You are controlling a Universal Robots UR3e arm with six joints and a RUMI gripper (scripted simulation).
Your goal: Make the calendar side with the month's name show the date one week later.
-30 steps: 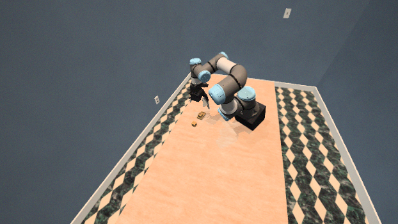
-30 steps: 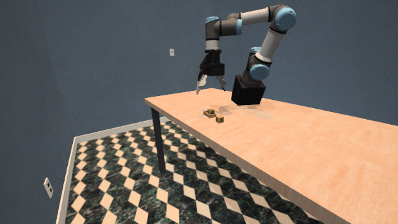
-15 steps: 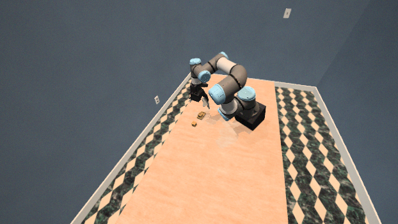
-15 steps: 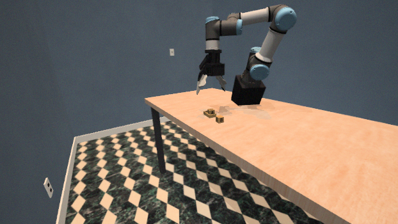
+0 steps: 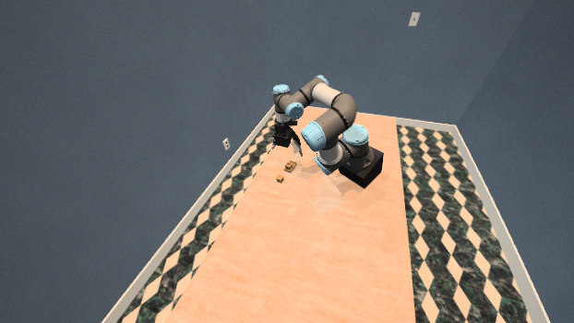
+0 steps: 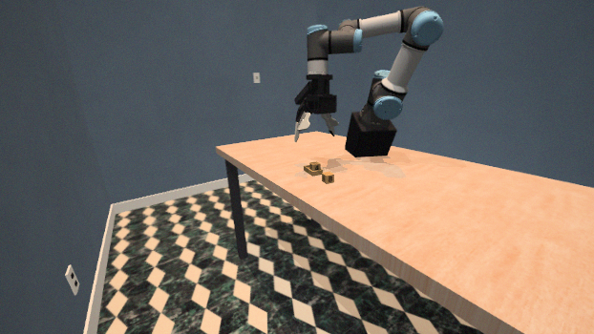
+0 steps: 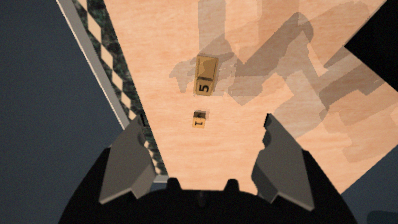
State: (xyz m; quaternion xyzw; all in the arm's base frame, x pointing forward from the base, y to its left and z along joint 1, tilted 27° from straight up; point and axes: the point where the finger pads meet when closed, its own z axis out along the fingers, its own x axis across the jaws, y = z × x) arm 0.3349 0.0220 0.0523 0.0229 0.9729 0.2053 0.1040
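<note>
Tray (image 5: 286,170) (image 6: 308,171) (image 7: 207,67): one, near the long edge of the worktop (image 5: 300,240) (image 6: 454,200) (image 7: 175,150), toward its short end.
Cubes: two in total.
Tray cube (image 5: 290,164) (image 6: 315,165) (image 7: 204,88): inside one end, "5" readable on top, turned sideways in wrist view.
Loose cube (image 5: 280,179) (image 6: 328,177) (image 7: 199,121): on the worktop, just beside the tray.
Month's name: too small to read.
Pincer (image 5: 287,150) (image 6: 314,138) (image 7: 203,114): wide open, holding nothing, above the worktop.

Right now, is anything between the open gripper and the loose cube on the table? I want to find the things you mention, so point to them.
In the wrist view, nothing shows between the gripper (image 7: 205,120) and the loose cube (image 7: 199,123).
</note>
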